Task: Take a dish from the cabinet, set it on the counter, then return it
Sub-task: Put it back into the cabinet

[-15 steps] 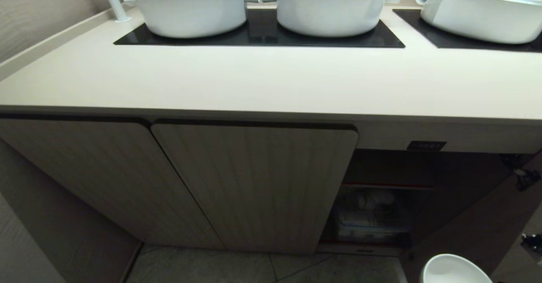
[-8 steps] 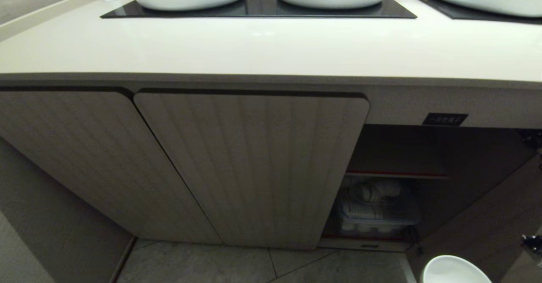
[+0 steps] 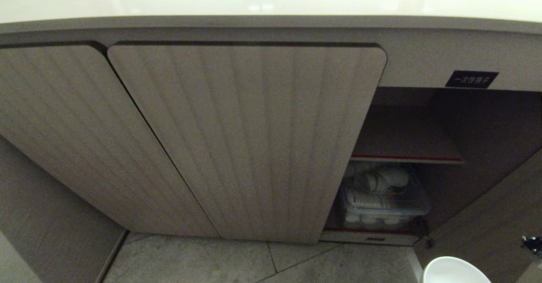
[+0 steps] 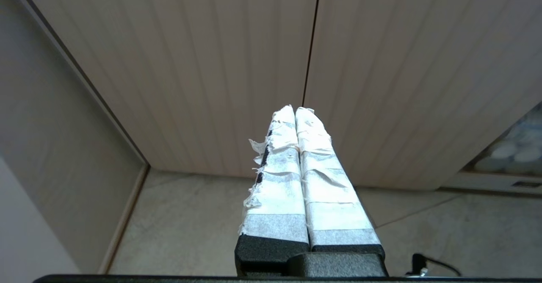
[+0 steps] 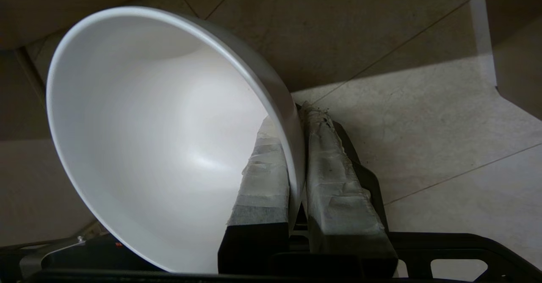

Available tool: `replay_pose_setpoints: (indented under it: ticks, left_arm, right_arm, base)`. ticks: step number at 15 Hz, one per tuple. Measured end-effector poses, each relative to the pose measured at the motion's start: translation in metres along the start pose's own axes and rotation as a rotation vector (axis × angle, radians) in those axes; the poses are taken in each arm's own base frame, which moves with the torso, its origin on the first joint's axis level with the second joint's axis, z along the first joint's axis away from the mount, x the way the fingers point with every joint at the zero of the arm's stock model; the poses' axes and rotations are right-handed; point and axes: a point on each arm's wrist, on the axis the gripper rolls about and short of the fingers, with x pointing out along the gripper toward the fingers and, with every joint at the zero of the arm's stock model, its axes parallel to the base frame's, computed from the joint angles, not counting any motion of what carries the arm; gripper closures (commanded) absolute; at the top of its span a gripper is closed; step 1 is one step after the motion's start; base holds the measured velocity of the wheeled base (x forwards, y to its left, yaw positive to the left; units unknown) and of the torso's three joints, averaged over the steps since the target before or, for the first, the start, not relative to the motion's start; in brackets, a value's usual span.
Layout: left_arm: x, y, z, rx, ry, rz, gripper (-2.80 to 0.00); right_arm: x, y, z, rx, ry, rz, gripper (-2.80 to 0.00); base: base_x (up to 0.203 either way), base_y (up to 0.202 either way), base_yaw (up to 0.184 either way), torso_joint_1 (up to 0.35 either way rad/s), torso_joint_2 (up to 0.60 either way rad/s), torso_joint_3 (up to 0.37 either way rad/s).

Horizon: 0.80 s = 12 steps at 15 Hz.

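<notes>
**Inspector:** Head view first. Where is the dish, and what has hold of it?

**Operator:** I see the dish (image 3: 455, 271) low at the right of the head view, over the tiled floor (image 3: 203, 259), in front of the open bay of the cabinet (image 3: 406, 117). In the right wrist view my right gripper (image 5: 296, 122) has its taped fingers (image 5: 266, 177) clamped on the bowl's rim, one inside the wall, one outside, with the bowl tipped on edge.

**Inspector:** Edges and clearance?

**Operator:** The counter (image 3: 271, 3) front lip runs across the top, overhanging the ribbed doors (image 3: 245, 139). The red-edged shelf (image 3: 406, 158) splits the bay; above it I see bare board under the black label (image 3: 471, 79). Below it a clear bin of white cups (image 3: 381, 198) fills most of the lower space. The swung-out door (image 3: 487, 223) stands just beside the dish on its right.

**Inspector:** Left arm?

**Operator:** My left gripper (image 4: 295, 110) hangs before the closed doors, fingers pressed together, holding nothing.
</notes>
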Motion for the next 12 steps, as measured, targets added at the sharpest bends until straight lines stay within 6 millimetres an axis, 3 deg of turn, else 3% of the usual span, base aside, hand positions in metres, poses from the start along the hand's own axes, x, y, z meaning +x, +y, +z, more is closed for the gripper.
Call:
replay_pose_setpoints:
  ticks: [4,12]
  left_arm:
    - [0.0000,0.0000,-0.0002,0.000,0.001,0.000,0.00]
    - [0.0000,0.0000,-0.0002,0.000,0.001,0.000,0.00]
  right_arm:
    - [0.0001,-0.0003,-0.0005,0.000,0.002,-0.002,0.00]
    - [0.0001,-0.0004,-0.0003,0.001,0.000,-0.005,0.00]
  base:
    - [0.000,0.000,0.000,-0.070,0.40,0.326]
    - [0.000,0.000,0.000,-0.006,0.04,0.034]
